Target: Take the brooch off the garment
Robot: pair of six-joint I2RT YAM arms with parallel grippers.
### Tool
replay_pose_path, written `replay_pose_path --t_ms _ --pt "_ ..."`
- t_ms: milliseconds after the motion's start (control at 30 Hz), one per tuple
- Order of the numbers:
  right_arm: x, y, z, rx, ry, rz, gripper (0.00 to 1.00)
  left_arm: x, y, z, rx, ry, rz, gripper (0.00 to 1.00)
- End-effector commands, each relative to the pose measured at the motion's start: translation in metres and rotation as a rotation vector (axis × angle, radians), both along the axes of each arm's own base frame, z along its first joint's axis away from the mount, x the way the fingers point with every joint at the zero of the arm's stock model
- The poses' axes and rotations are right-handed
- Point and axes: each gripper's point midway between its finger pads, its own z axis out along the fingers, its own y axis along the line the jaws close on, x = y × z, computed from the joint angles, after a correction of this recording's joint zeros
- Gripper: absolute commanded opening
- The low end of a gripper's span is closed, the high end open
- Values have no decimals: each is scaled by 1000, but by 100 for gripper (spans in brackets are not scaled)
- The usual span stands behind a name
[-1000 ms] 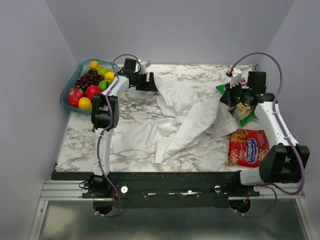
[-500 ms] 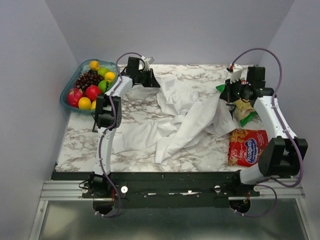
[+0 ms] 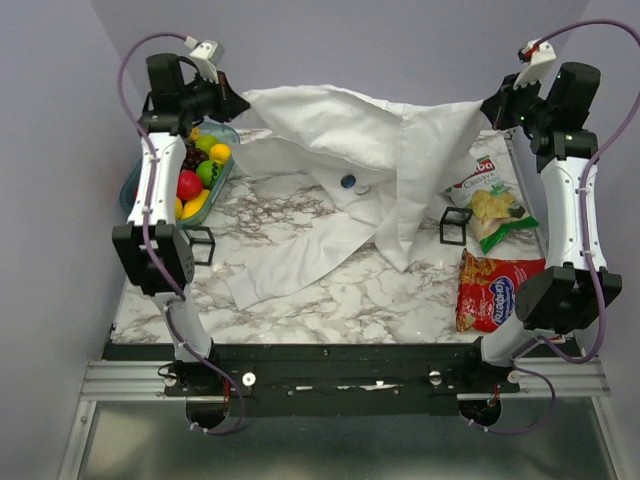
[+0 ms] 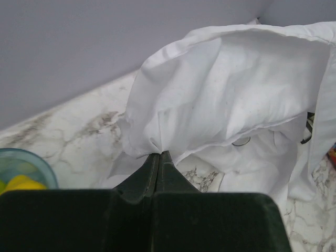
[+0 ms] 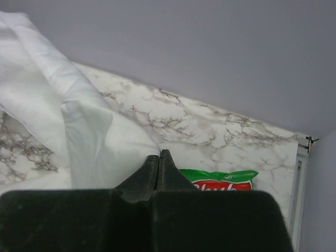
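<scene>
The garment [image 3: 360,140], a white wrinkled shirt, hangs stretched between my two raised grippers, its lower part trailing onto the marble table. The brooch [image 3: 348,182], a tiny dark-blue dot, shows on the hanging cloth near the middle. My left gripper [image 3: 238,102] is shut on the shirt's left upper edge; the left wrist view shows its tips [image 4: 159,153] pinching a fold of the garment [image 4: 236,89]. At the upper right corner, my right gripper [image 3: 489,107] is shut on the cloth, its tips [image 5: 159,153] closed on the garment [image 5: 89,136].
A blue fruit bowl [image 3: 133,186] stands at the far left under the left arm. Two small black square frames [image 3: 200,245] [image 3: 455,227] stand on the table. A green chips bag [image 3: 490,205] [image 5: 220,177] and a red snack bag [image 3: 497,292] lie at the right.
The left gripper closed on the shirt's edge. Both arms then rose and drew apart, lifting the crumpled shirt off the table and spreading it, which brought the brooch into sight.
</scene>
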Motion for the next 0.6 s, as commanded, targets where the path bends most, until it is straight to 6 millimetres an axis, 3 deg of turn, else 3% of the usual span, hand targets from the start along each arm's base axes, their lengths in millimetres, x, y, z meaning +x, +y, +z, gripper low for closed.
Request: replay_pose_path --t_ms 0,33,100,133,200,233,300,333,400,467,500,533,567 --pt "-1 6 7 102 14 38 1 -48 -6 -1 125 -8 -42 0" --pt "-7 11 7 108 17 67 1 -58 -6 -13 131 32 -45 0" --pt "-16 16 -2 106 44 102 1 -77 -4 -9 157 21 -44 0" --pt "-21 19 -14 106 72 119 1 -86 -2 -28 165 78 -39 0" --pt "-36 23 -27 106 124 134 1 -106 0 -36 190 95 -43 0" --pt "-45 28 -37 91 144 178 1 -121 -1 -62 196 172 -60 0" --pt "-65 35 -40 76 164 222 1 -142 1 -67 220 171 -57 0" --pt "-69 37 -41 65 161 229 1 -149 2 -78 231 185 -55 0" --pt "-78 38 -37 59 150 230 1 -160 3 -73 227 164 -40 0" --pt "-81 39 -38 78 167 230 1 -175 -4 -88 209 215 -85 2" --pt "-84 42 -45 91 206 240 1 -185 -13 -93 182 242 -151 15" --pt "-87 43 -50 91 220 260 1 -199 -16 -106 179 319 -194 48" --pt "-89 45 -54 91 236 267 1 -199 -17 -119 195 352 -218 56"
